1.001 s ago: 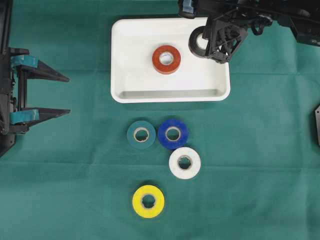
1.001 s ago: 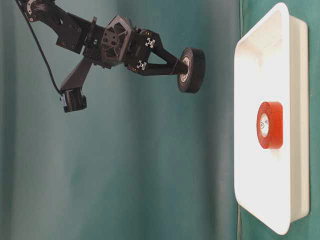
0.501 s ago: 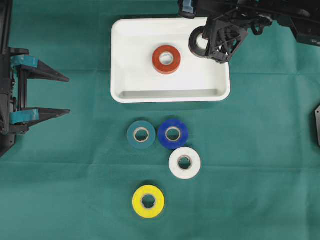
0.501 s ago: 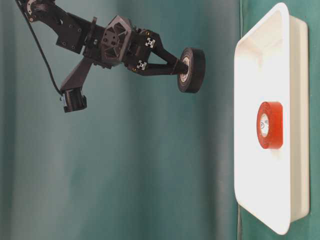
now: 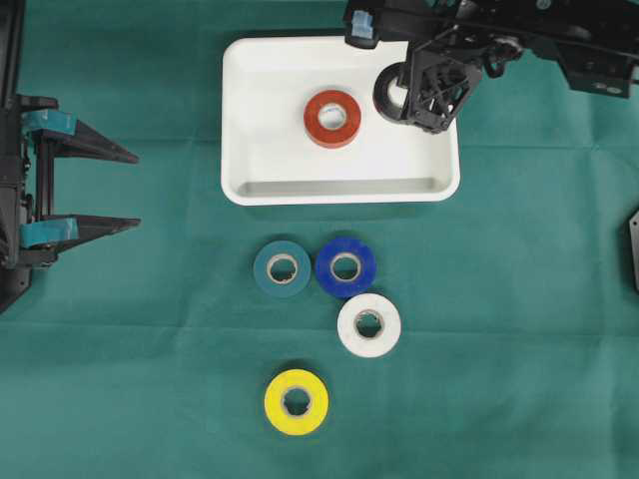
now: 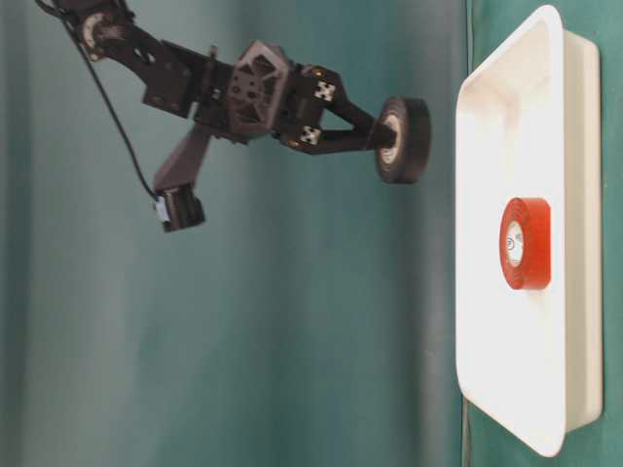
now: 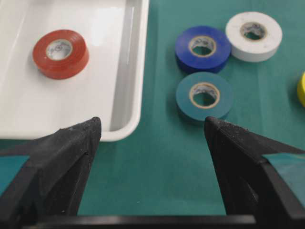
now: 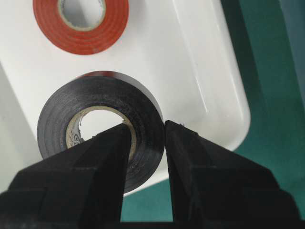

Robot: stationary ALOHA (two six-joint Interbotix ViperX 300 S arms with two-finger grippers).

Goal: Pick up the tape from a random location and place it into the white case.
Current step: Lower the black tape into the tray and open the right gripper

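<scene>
**Black tape hanging over the case, right arm's got it**

So your black tape roll [image 8: 95, 129] is pinched in the right gripper [image 8: 145, 138]: one finger pokes through the roll's core, the other presses on the outside, so the roll's wall is clamped between them. The roll hangs above the white case [image 5: 250, 120], over its right part, and in the table-level view you can see it's clear of the tray, not touching it [image 6: 404, 139].

Already lying flat inside the case is a red tape roll [image 5: 332, 118], to the left of the black one in the overhead view.

Your left gripper [image 5: 110, 188] sits at the left edge of the table with its jaws spread wide and nothing between them, well apart from everything.

On the green cloth [image 5: 519, 329] below the case you've got four more rolls: a teal roll [image 5: 282, 268] touching a blue roll [image 5: 345, 266], a white roll [image 5: 368, 325] just below the blue one, and a yellow roll [image 5: 296, 401] on its own further down.
</scene>
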